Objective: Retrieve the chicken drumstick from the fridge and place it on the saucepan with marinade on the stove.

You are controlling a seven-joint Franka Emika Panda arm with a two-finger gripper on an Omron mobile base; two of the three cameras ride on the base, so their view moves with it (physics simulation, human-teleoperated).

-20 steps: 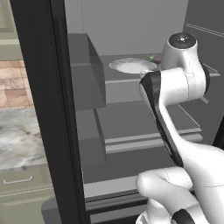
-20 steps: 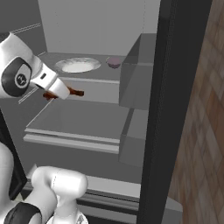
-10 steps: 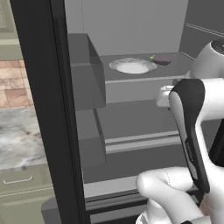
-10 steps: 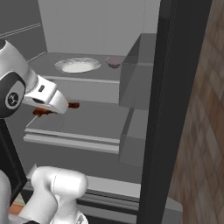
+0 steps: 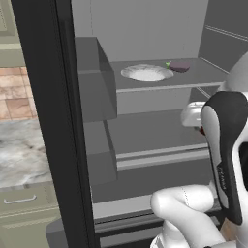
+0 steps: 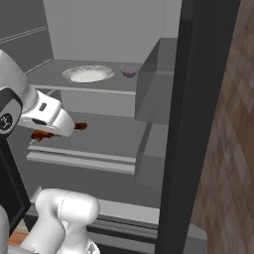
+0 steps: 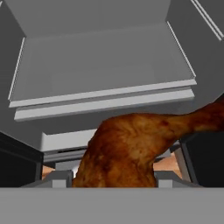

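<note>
Drumstick (image 7: 127,148) sits clamped in our gripper (image 6: 49,130), out in front of the open fridge (image 5: 160,131), level with its middle shelf (image 6: 99,134). In our hand view its long axis runs left to right: fat meaty end low left, thin bone end up right. Right base view shows both brown ends poking past the hand. On the shelf above we see a white plate (image 5: 147,73), then a purple item (image 5: 180,66).

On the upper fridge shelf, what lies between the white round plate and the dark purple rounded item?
A small green stem lies between the white round plate and the dark purple rounded item, seen in the left base view.
</note>
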